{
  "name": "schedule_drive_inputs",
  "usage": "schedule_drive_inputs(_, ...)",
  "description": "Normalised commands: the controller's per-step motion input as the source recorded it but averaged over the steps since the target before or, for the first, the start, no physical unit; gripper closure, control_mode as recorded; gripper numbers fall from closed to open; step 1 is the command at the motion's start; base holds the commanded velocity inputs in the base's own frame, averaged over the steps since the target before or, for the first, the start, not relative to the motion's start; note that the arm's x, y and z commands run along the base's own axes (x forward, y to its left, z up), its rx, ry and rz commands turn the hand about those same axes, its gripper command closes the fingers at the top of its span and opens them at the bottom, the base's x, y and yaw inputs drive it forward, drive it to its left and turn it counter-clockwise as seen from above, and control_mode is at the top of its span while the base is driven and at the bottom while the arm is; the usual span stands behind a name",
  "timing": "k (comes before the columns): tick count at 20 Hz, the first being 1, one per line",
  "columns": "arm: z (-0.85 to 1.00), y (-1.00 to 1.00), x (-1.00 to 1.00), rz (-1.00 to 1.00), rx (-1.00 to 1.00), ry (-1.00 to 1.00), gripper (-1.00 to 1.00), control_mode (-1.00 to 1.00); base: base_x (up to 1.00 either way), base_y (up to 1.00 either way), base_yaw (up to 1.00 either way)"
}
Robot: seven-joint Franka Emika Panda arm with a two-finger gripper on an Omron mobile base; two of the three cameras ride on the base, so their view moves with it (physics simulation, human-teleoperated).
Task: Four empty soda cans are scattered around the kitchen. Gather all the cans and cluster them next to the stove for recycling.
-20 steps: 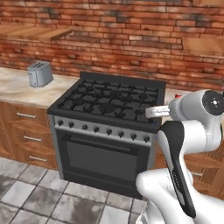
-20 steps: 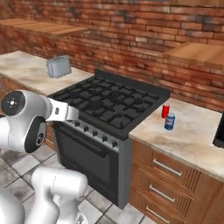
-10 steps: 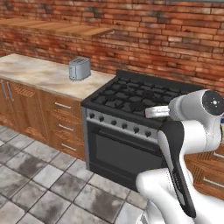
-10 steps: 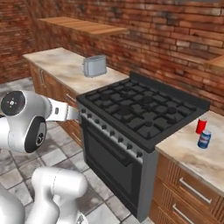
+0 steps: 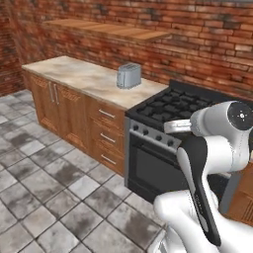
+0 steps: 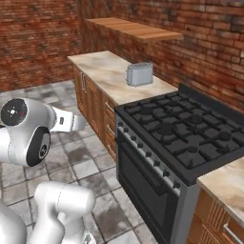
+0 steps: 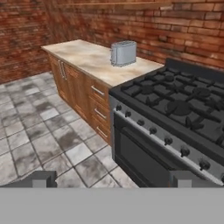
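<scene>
This looks like the search step — the fingers (image 7: 43, 178) stand wide apart with nothing between them, and no can is to be seen on the counter (image 7: 83, 57) or the floor (image 5: 44, 197); the stove (image 6: 190, 138) sits just right of that counter, with the toaster (image 7: 123, 53) near its left edge; the next move calls for finding a can somewhere else in the kitchen, then reaching for it; the arm (image 5: 207, 163) is folded up close over the base, hand held level and looking across the stove's front — nothing within reach.
</scene>
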Motion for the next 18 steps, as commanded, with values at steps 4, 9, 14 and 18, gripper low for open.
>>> schedule_drive_inputs(4, 0.0, 0.0, 0.0, 0.0, 0.0, 0.0, -1.0, 1.0, 0.22, 0.04, 0.43)
schedule_drive_inputs(9, 0.0, 0.0, 0.0, 0.0, 0.0, 0.0, -1.0, 1.0, 0.37, 0.06, 0.39)
schedule_drive_inputs(14, 0.0, 0.0, 0.0, 0.0, 0.0, 0.0, -1.0, 1.0, 0.68, 0.14, 0.28)
schedule_drive_inputs(18, 0.0, 0.0, 0.0, 0.0, 0.0, 0.0, -1.0, 1.0, 0.84, 0.18, 0.21)
